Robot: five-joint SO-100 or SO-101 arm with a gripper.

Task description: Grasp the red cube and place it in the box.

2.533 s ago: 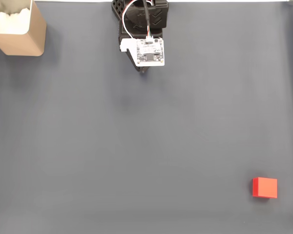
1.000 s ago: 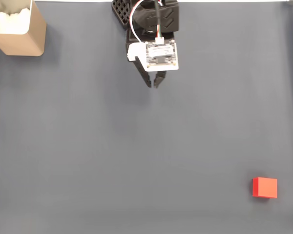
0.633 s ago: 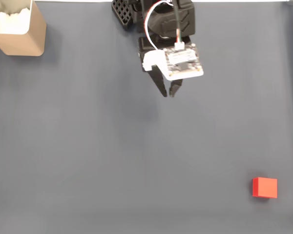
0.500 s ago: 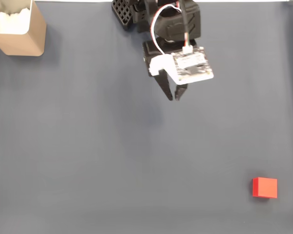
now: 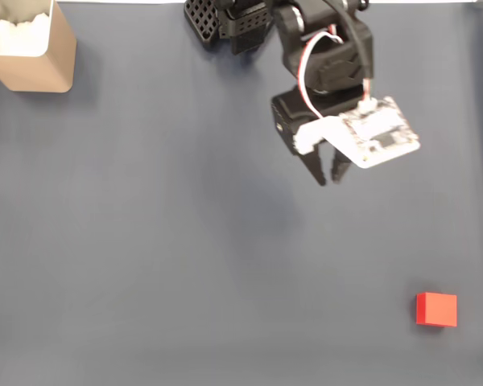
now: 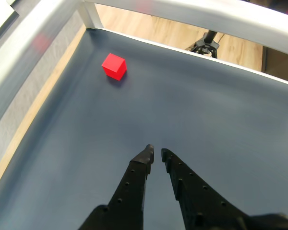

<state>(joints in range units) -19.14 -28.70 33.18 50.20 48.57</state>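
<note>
The red cube (image 5: 436,310) rests on the dark grey mat near the lower right corner of the fixed view; in the wrist view the red cube (image 6: 114,66) lies ahead and to the left of the fingers. My gripper (image 5: 329,178) hovers over the mat right of centre, well above and left of the cube as the fixed view shows it. In the wrist view the gripper (image 6: 157,150) is open by a narrow gap and holds nothing. The tan box (image 5: 55,50) stands in the top left corner of the fixed view, far from both.
The arm's black base (image 5: 225,18) sits at the mat's top edge. In the wrist view a metal frame rail (image 6: 192,12) runs beyond the mat's far edge and another rail (image 6: 24,45) along the left side, with wooden floor beyond.
The arm has swung out from its base, down and to the right toward the cube. The jaws have parted slightly. Cube and box have not moved.
</note>
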